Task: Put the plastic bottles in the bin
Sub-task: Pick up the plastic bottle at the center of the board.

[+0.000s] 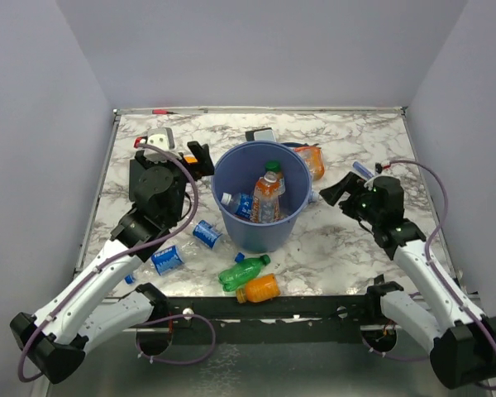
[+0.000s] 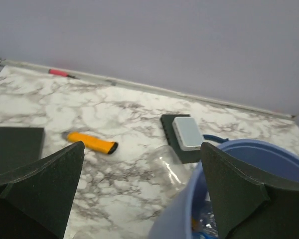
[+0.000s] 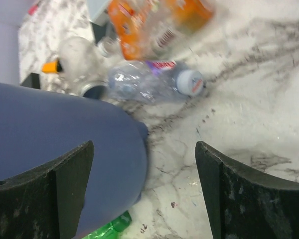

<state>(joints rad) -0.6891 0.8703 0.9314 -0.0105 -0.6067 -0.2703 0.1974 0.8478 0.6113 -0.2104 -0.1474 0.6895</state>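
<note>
Right pincer (image 3: 144, 145), wide and empty, sits beside the bin (image 3: 50, 129). A clear bottle (image 3: 149, 82) lies just ahead on the counter (image 3: 249, 99), lengthwise along the closing line. Left pincer (image 2: 142, 147), also wide and empty, is across the bin.

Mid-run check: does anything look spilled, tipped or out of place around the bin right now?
Nothing has spilled, and the bin stands upright. Two things stand out: the orange bottle lies right at the table's near edge, and the clear bottle beside the bin, seen in the right wrist view, looks crumpled.
</note>
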